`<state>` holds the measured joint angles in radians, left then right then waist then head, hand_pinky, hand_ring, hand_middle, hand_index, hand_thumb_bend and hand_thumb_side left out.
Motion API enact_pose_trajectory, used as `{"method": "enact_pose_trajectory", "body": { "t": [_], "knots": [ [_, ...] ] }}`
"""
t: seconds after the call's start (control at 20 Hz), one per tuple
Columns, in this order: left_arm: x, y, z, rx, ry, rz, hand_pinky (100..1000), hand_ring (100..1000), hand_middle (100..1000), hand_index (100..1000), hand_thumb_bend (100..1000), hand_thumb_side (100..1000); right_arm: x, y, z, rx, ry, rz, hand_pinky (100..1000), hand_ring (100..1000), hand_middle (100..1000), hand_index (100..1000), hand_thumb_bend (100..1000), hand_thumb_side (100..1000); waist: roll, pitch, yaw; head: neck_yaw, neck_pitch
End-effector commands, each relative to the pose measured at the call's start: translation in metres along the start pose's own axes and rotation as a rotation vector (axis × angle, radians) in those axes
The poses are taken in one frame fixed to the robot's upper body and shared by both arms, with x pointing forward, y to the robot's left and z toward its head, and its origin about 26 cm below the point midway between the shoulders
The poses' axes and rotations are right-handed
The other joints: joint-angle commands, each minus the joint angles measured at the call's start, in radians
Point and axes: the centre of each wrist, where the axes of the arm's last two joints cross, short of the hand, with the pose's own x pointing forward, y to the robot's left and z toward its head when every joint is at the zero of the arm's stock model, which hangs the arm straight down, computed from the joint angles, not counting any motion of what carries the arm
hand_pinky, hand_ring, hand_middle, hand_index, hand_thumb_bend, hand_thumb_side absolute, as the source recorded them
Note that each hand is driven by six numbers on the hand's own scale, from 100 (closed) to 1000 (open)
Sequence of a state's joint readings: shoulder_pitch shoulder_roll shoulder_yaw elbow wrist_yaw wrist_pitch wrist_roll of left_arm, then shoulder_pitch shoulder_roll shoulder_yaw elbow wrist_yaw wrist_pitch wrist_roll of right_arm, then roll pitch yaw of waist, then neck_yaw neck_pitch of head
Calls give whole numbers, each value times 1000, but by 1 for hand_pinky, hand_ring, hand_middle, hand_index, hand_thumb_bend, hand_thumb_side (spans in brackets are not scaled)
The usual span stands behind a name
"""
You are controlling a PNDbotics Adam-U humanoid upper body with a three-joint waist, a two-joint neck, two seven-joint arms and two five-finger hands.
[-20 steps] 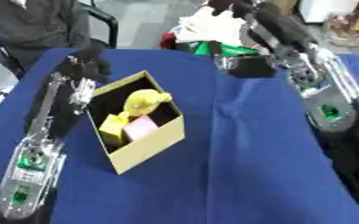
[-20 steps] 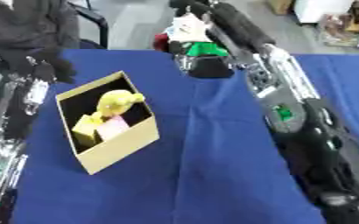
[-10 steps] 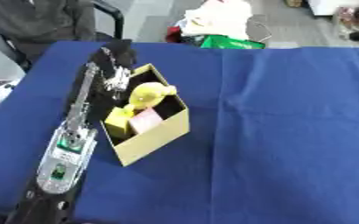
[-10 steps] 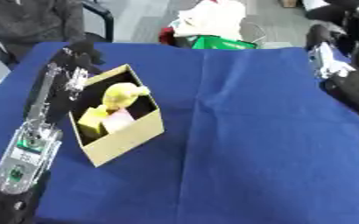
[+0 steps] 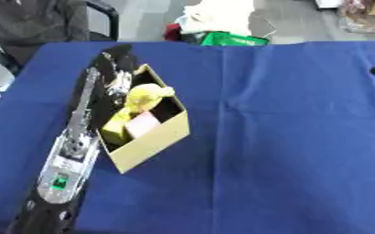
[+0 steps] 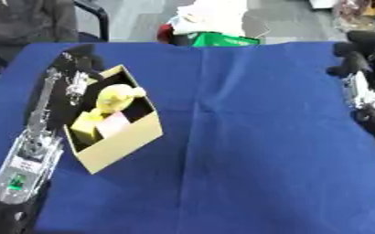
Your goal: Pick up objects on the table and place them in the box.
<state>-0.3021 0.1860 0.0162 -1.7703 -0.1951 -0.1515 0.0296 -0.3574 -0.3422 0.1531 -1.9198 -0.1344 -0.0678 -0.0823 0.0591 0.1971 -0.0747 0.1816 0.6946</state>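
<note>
An open tan cardboard box (image 5: 153, 144) stands askew on the blue table (image 5: 295, 137), left of the middle. Inside it are a yellow soft toy (image 5: 146, 97), a pink block (image 5: 142, 124) and a yellow block (image 5: 114, 128). My left arm runs up the left side, and my left hand (image 5: 115, 60) lies against the box's far left corner. My right hand (image 6: 360, 54) hangs over the table's right edge, far from the box. It is dark and blurred, and I see nothing in it.
Beyond the table's far edge lies a heap of white, green and red things (image 5: 216, 23). A dark chair (image 5: 104, 13) stands at the far left. The blue cloth between the box and the right hand is bare.
The head camera has shifted. My right arm has drawn back from the table's far middle to the right edge. The left hand stays by the box.
</note>
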Motion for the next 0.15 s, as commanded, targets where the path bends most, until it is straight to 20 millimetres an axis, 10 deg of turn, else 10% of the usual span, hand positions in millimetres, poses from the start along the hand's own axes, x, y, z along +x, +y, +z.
{"method": "enact_pose_trajectory", "body": {
  "t": [0.05, 0.15],
  "knots": [
    [1, 3, -1, 2, -10, -2, 619, 659, 624, 821, 100, 694, 7, -1, -1, -10, -28, -16, 666, 816, 615, 778, 100, 334, 0, -12, -4, -13, 11],
    [0, 2, 1, -1, -4, 7, 619, 658, 622, 820, 100, 697, 5, 0, 0, -16, -20, -19, 665, 814, 614, 778, 100, 329, 3, -14, -6, -17, 16]
  ]
}}
